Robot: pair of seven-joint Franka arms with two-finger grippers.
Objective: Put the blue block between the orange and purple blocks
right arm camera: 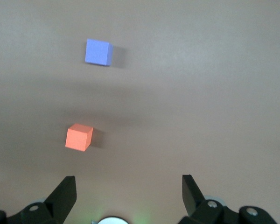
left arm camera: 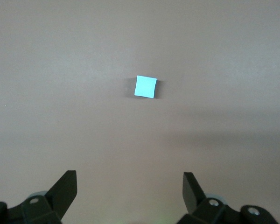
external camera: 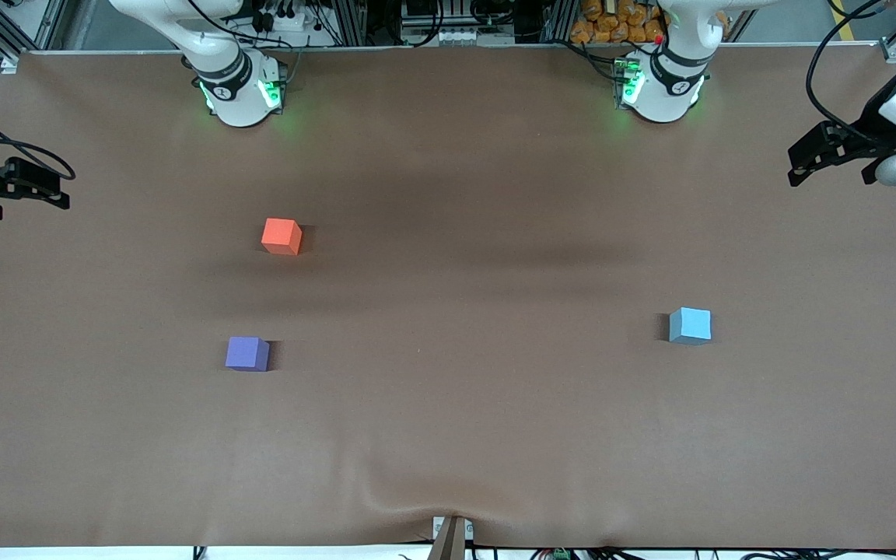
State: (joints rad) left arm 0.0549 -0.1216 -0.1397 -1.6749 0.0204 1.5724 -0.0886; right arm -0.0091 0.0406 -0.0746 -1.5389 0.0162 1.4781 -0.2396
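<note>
Brown table (external camera: 448, 435): matte cover, one wrinkle at the edge nearest the front camera.
Blue block (external camera: 690, 325): flat on the table toward the left arm's end, alone, well apart from the other two cubes; I also see it in the left wrist view (left arm camera: 145, 87), nothing touching it.
Orange block (external camera: 281, 236): on the table toward the right arm's end, farther from the front camera than the purple one; in the right wrist view (right arm camera: 79, 137) too.
Purple block (external camera: 246, 353): same end, nearer the front camera than orange, clear gap between them; right wrist view (right arm camera: 98, 52) shows it sitting free.
Gap between orange and purple: bare cover, blue not in it.
Left gripper (external camera: 804, 165): up in the air over the table edge at the left arm's end, waiting; I read the fingers (left arm camera: 65, 187) as spread wide, nothing between them.
Right gripper (external camera: 43, 190): up over the table edge at the right arm's end, also idle; fingers (right arm camera: 64, 190) spread wide, holding nothing.
</note>
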